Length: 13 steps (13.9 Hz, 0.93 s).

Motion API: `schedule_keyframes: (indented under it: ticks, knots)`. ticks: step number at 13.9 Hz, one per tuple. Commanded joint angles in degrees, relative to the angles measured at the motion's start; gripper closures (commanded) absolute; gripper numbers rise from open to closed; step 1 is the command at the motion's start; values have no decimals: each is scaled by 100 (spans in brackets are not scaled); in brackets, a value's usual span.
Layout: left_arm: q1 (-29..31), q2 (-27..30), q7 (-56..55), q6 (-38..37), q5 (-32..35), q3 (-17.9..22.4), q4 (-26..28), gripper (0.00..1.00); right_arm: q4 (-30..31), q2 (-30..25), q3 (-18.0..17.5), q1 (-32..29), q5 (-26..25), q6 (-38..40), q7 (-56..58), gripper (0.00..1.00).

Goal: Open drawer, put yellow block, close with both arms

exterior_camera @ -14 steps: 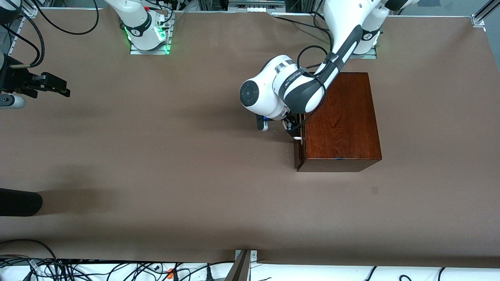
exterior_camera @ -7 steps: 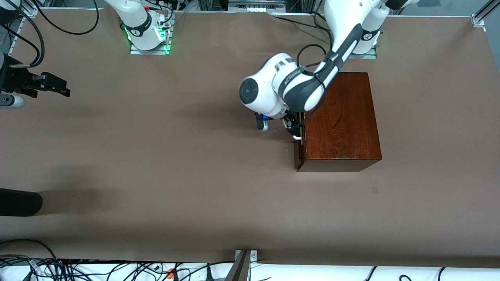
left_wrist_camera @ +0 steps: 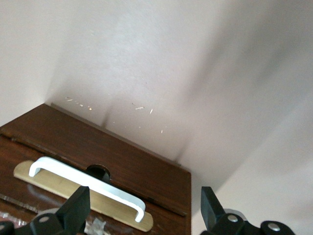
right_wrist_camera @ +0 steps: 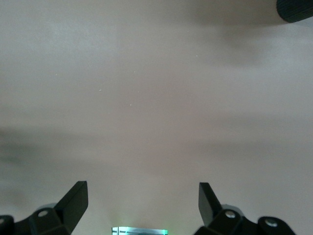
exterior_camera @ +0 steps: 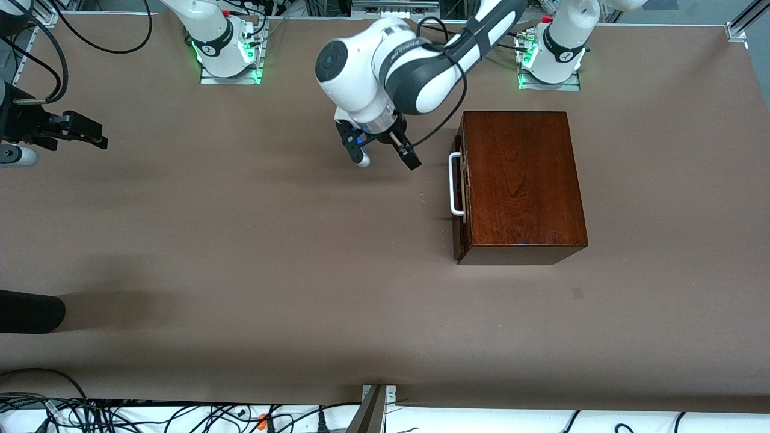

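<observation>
The dark mahogany box [exterior_camera: 520, 180] stands toward the left arm's end of the table. Its drawer is shut, flush in the box, with the white bar handle [exterior_camera: 455, 183] bare. My left gripper [exterior_camera: 389, 162] is open and empty, over the bare table beside the drawer front, apart from the handle. The left wrist view shows the handle [left_wrist_camera: 88, 178] and drawer front [left_wrist_camera: 146, 171] between the open fingers of the left gripper [left_wrist_camera: 144, 192]. My right gripper [exterior_camera: 99, 137] waits at the right arm's end of the table and shows open and empty in its wrist view [right_wrist_camera: 142, 186]. The yellow block is out of view.
A black rounded object [exterior_camera: 30, 313] lies at the table's edge at the right arm's end, nearer the camera. Cables run along the near edge. The green-lit bases [exterior_camera: 228, 57] [exterior_camera: 547, 66] stand along the top.
My left gripper has let go of the white handle, risen and drawn back from the drawer front toward the bases. The drawer stays shut. The right arm has not moved.
</observation>
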<state>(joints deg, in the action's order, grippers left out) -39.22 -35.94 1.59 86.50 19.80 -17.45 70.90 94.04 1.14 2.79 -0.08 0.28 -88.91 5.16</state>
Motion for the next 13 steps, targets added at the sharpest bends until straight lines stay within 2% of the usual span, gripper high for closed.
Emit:
schedule_keyframes:
  ticks: [1, 5, 8, 10, 12, 13]
  knots:
    - [125, 516, -229, -90, -161, 119, -85, 0, -114, 18, -51, -88, 60, 110, 38, 0]
    - [712, 1141, -809, -300, -178, 137, -94, 0, -114, 9, -51, -88, 60, 111, 11, 0]
    - [1564, 1581, -836, -344, -362, 128, -94, 0, -114, 9, -51, -88, 69, 119, 20, 0]
    - [2118, 2027, -810, -466, -747, 154, 54, 0, -114, 9, -51, -88, 69, 119, 29, 0]
    - [2313, 2257, -783, -765, -1012, 547, 126, 0, -114, 18, -42, -88, 69, 119, 38, 0]
    - [2348, 2432, -714, -810, -1448, 994, 204, 0, -114, 10, -68, -88, 69, 111, 3, 0]
